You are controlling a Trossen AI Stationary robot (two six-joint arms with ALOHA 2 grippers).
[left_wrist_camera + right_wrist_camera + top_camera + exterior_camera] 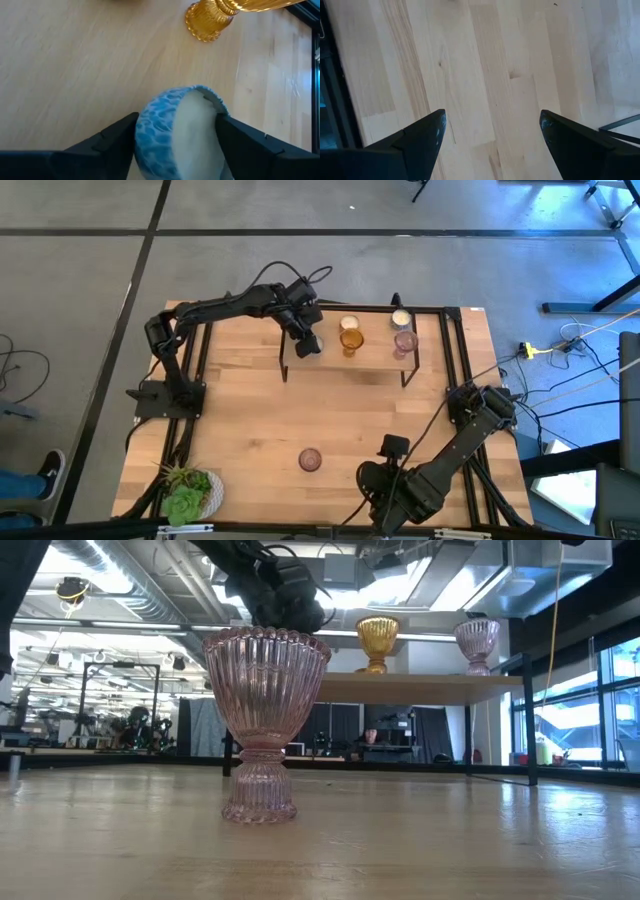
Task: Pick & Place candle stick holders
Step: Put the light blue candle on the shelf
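Observation:
My left gripper (pixel 305 340) is over the left part of the raised wooden shelf (pixel 380 365) at the table's far side, opening around a small cup (pixel 175 130) that is blue-patterned outside and whitish inside. An amber cup (pixel 350 339) stands on the shelf just right of the gripper, with a whitish cup (pixel 349 323) behind it. Another whitish cup (pixel 400 318) and a pink cup (pixel 404 341) stand at the shelf's right end. A second pink cup (pixel 310 459) stands upright on its foot on the table near the front. My right gripper (pixel 392 444) is open and empty above the table at the near right. My left gripper has the blue-and-white cup between its two fingers, one on the blue outer wall (pixel 142 135) and one at the opposite side by the rim (pixel 217 112). The fingers come from above, pointing down at the shelf top. I cannot tell whether the cup touches the shelf.
A leafy green plant in a white pot (pixel 190 492) stands at the table's near left corner. The shelf stands on thin black legs (pixel 283 365). A black frame (pixel 455 350) runs around the table. Bare wood lies between the shelf and the front pink cup.

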